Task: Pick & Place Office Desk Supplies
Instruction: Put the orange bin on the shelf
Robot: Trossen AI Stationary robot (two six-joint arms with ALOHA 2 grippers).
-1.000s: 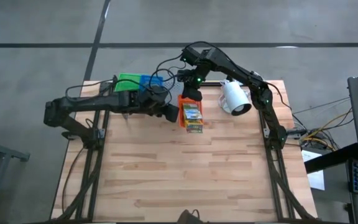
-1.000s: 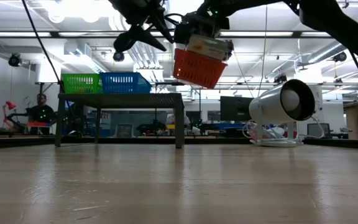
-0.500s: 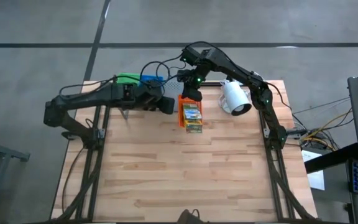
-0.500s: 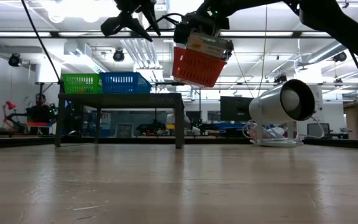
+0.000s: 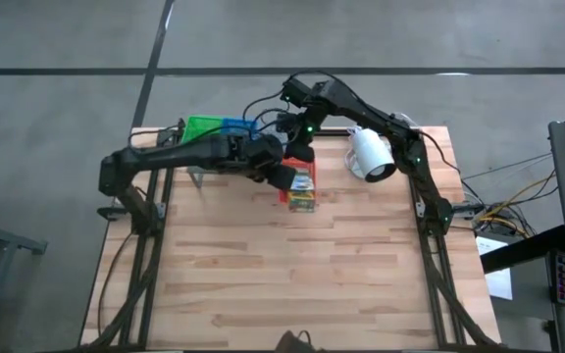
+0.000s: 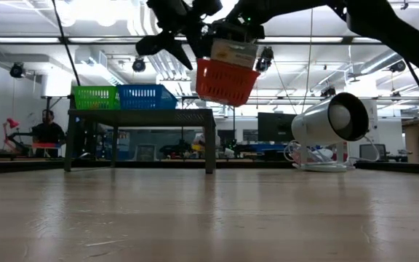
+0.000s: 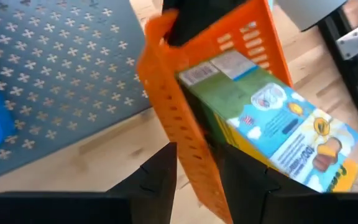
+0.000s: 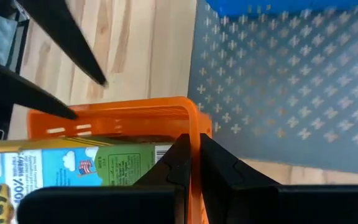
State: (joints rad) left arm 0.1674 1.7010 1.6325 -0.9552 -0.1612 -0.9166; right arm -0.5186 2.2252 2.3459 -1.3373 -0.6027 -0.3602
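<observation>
Red-orange tray aloft, tilted, card boxes inside

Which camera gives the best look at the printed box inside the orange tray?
The left wrist view: the printed box shows large right of centre, artwork facing the camera, inside the orange tray. The right wrist view shows one printed side, the high view only a small top, and the low view just an edge above the rim.

On my wooden table a white lamp lies at about one o'clock, a grey perforated shelf stands near eleven, and a person sits far behind.
</observation>
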